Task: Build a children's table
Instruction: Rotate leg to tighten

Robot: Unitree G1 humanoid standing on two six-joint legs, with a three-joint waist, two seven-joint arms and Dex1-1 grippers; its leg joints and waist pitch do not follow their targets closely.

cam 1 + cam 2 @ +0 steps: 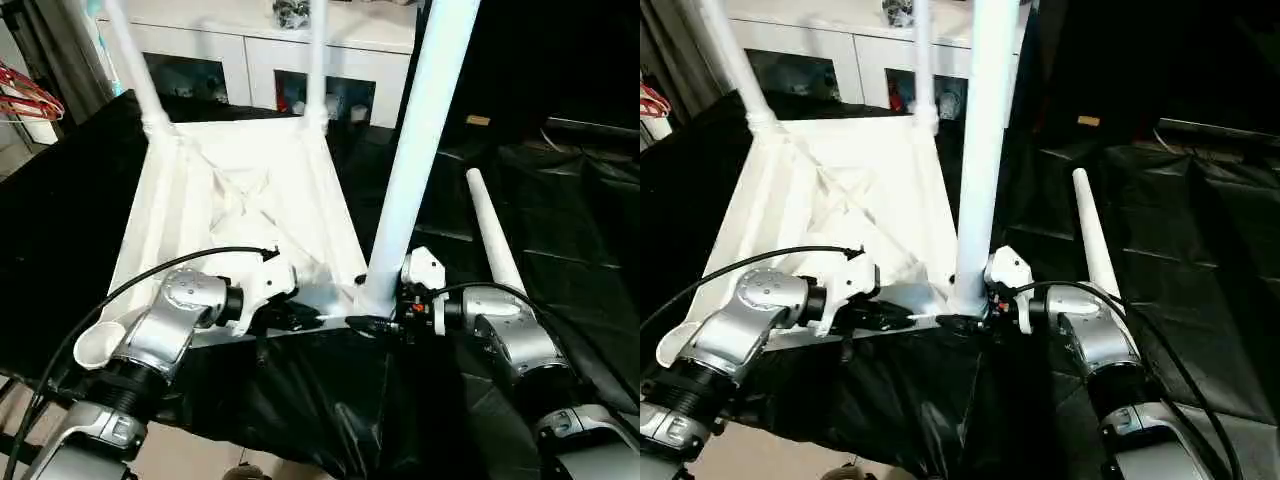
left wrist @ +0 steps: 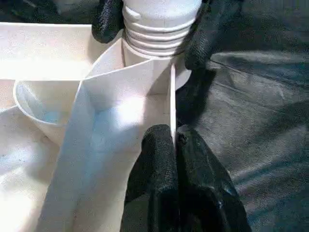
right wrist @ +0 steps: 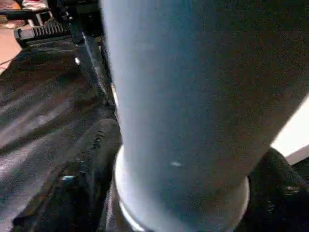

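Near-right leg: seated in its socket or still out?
In, partly: the leg stands upright in the corner socket, thread rings exposed above the rim. Fully tightened: cannot tell.

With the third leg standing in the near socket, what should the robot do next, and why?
Probably keep screwing the leg down with the right gripper: its threads show above the socket. The left gripper pins the tabletop's rim.

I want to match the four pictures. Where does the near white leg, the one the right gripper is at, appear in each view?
Left eye view: the leg rises right of centre from the tabletop's near corner.
Right eye view: the same leg, near centre.
Left wrist view: its ribbed base sits at the socket, between two black fingers.
Right wrist view: the leg stands close up.
Shared landmark: the black cloth under the table.
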